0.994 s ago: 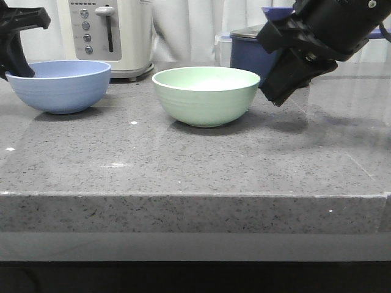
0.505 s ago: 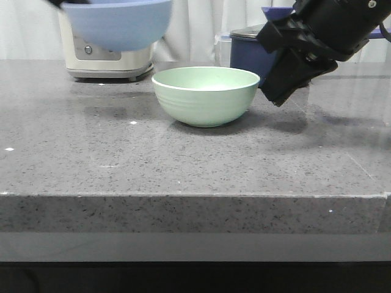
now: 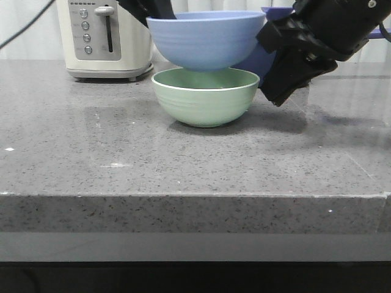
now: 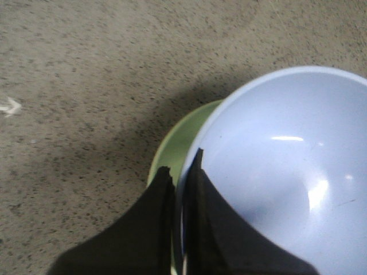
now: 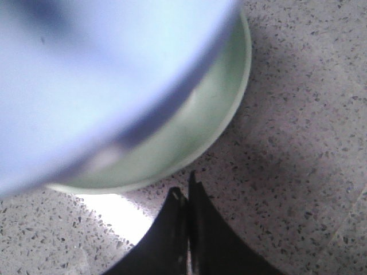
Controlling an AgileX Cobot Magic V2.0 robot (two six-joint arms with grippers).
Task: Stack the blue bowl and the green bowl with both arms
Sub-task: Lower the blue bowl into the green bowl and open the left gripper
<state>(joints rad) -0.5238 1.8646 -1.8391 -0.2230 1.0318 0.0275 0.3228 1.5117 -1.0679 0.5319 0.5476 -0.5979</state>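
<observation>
Left gripper (image 4: 179, 177) is pinched on the rim of the blue bowl (image 3: 206, 39), one finger inside the wall, one outside. The bowl hangs level, directly over the green bowl (image 3: 206, 102); its base sits at or just inside the green rim, can't tell if they touch.

Right gripper (image 5: 187, 197) is empty, fingertips pressed together, holding nothing, parked just beside the green bowl's outer wall on the countertop (image 3: 183, 165). No contact that I can see.

Handling, my read:
- Both bowls look like stiff matte moulded ware, thin-walled, probably light. A single rim pinch carries the blue one with no visible sag.
- The rim grip is off-centre, so the bowl will want to tilt away from the fingers. The matte surface should give decent friction, but the smooth outer wall is no real ledge.
- The rim is the only practical hold; the wall is too wide for the jaws.
- Green is slightly larger, so blue should self-centre when lowered. The light green bowl could skid if nudged; the right gripper beside it can brace it.
</observation>
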